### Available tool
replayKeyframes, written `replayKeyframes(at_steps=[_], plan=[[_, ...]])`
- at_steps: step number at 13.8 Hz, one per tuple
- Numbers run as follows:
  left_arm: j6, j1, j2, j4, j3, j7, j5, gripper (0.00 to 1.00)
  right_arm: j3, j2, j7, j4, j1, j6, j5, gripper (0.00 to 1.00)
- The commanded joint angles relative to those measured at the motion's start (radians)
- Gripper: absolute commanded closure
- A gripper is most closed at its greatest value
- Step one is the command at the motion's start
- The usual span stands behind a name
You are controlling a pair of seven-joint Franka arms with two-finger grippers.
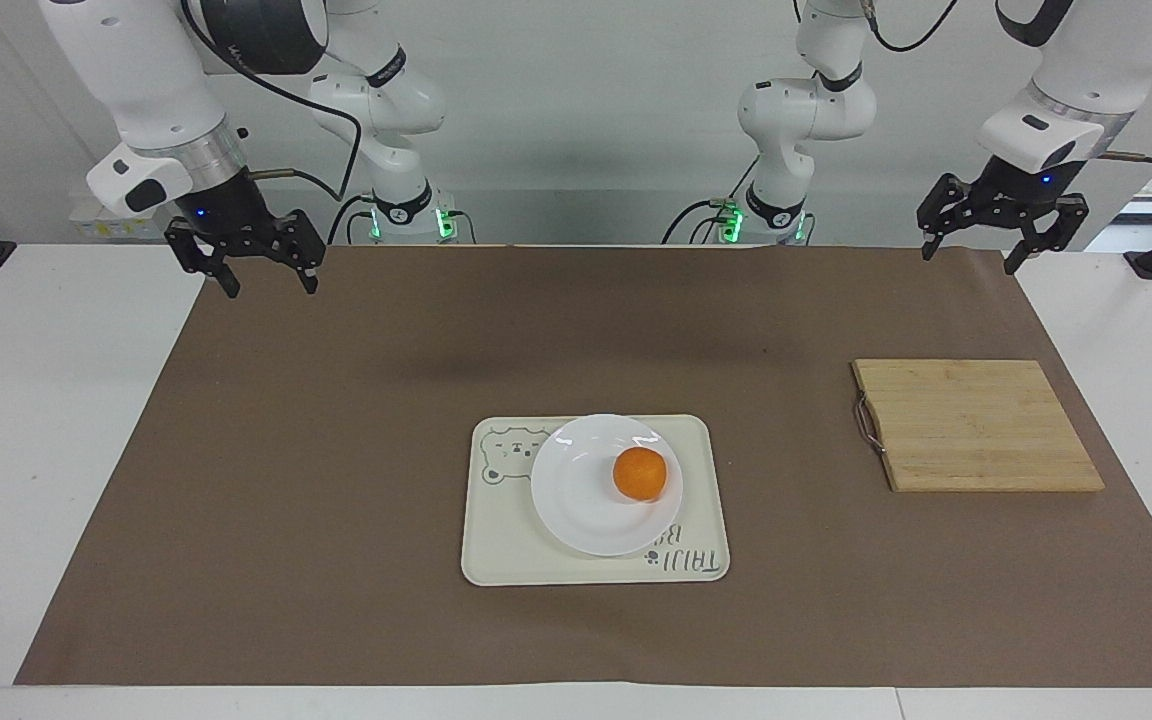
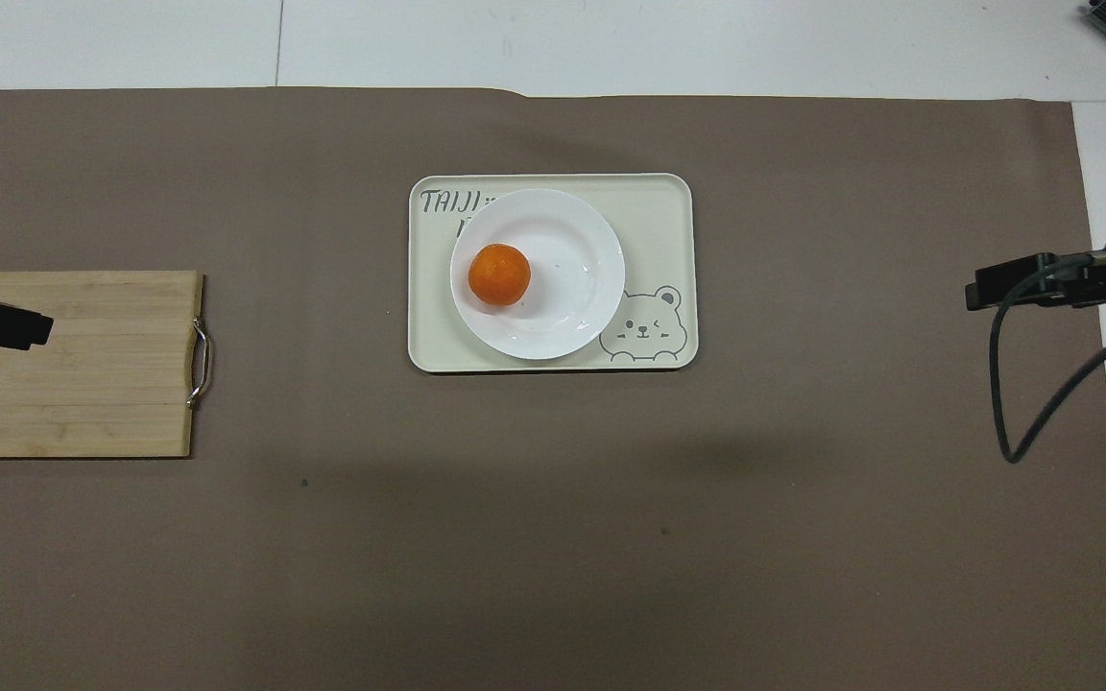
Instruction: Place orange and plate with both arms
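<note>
Both placements look done to you: the orange [image 1: 640, 474] sits on the plate [image 1: 581, 500], the plate on the tray [image 1: 496, 560], well apart from the wide-open, empty jaws of the left gripper [image 1: 970, 247] and right gripper [image 1: 265, 283].

facing camera: stood high across the table, looked toward both arm bases. overhead camera: sat high above the robots' end, looked steeply down. shared: brown paper mat [image 1: 336, 480], cream rectangular bear-print tray [image 1: 496, 555] [image 2: 659, 202], half-turned.

Two white jointed arms [image 1: 151, 90], grey bands, black cables, black gripper [image 1: 980, 240] with blue light
</note>
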Motion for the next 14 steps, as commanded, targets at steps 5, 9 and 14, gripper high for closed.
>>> replayKeyframes(at_steps=[5, 9, 14], plan=[[-0.006, 0.009, -0.009, 0.003, -0.004, -0.005, -0.004, 0.0, 0.018, -0.033, 0.019, -0.045, -0.016, 0.007, -0.02, 0.0], [-0.005, 0.008, -0.009, 0.001, -0.004, -0.005, -0.004, 0.0, 0.018, -0.033, 0.022, -0.044, -0.013, 0.001, -0.02, 0.0], [-0.008, 0.009, -0.009, 0.001, -0.004, -0.005, -0.004, 0.0, 0.016, -0.035, 0.022, -0.044, -0.015, -0.019, -0.024, 0.0]])
